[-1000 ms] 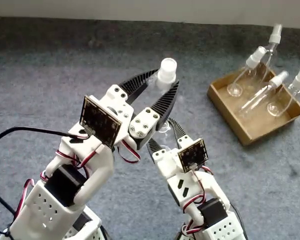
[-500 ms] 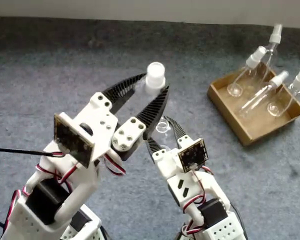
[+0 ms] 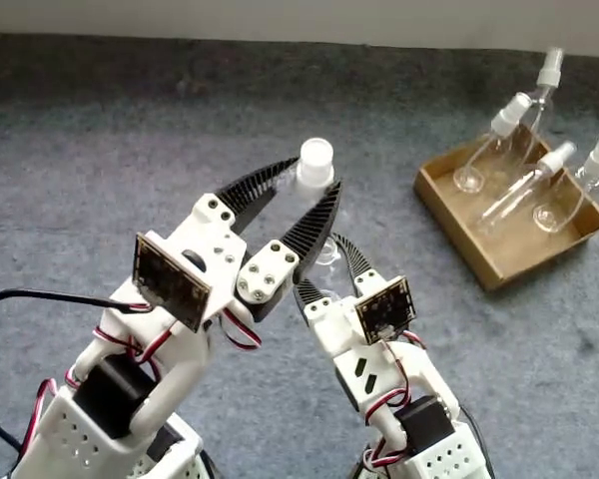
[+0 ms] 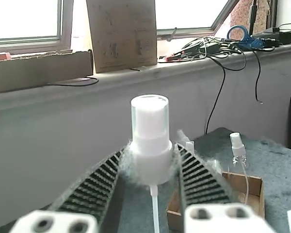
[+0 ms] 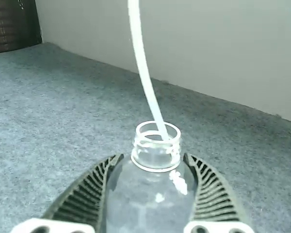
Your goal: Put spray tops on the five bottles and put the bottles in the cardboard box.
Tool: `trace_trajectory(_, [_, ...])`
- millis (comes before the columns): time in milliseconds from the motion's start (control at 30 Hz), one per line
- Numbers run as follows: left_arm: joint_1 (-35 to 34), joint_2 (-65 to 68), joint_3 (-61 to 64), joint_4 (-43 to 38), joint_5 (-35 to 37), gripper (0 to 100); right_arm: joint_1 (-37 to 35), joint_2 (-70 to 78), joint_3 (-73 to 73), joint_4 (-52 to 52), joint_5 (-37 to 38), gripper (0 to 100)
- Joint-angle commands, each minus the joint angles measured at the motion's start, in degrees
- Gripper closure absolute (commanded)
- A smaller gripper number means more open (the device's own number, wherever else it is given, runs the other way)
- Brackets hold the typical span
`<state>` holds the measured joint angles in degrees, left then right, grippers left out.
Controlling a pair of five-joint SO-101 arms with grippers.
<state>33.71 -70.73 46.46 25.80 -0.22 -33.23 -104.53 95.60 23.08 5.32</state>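
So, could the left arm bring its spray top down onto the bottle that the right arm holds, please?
Probably yes: the left pincer grips the spray top right above the bottle in the right pincer. The dip tube already runs into the bottle, and nothing lies between them.

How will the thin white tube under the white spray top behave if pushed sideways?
Probably bendy: the thin white tube curves slightly where it enters the clear bottle. Likely very light, so it should deflect rather than snap.
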Motion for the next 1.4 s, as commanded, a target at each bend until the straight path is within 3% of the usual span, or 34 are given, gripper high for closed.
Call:
trace_trajectory(0, [1.1, -0.5, 1.9, -3.0, -0.5, 97, -0.6, -0.3, 8.1, 0.2, -0.2, 90.0])
trace_trajectory(800, [1.3, -0.7, 20.4, -3.6, -0.2, 97, -0.6, -0.7, 8.1, 2.2, -0.1, 90.0])
trace_trajectory(1067, [2.5, -0.7, 28.2, -16.3, -0.1, 97, -0.5, -0.7, 8.1, 2.2, -0.4, 90.0])
trace_trajectory(1233, [3.4, -0.8, 29.3, -16.5, 1.7, 97, 2.9, -0.7, 8.2, 2.2, -0.6, 90.0])
trace_trajectory(1367, [2.9, -0.8, 29.3, -16.5, 7.4, 97, 5.7, -0.7, 8.0, 2.2, -6.9, 90.0])
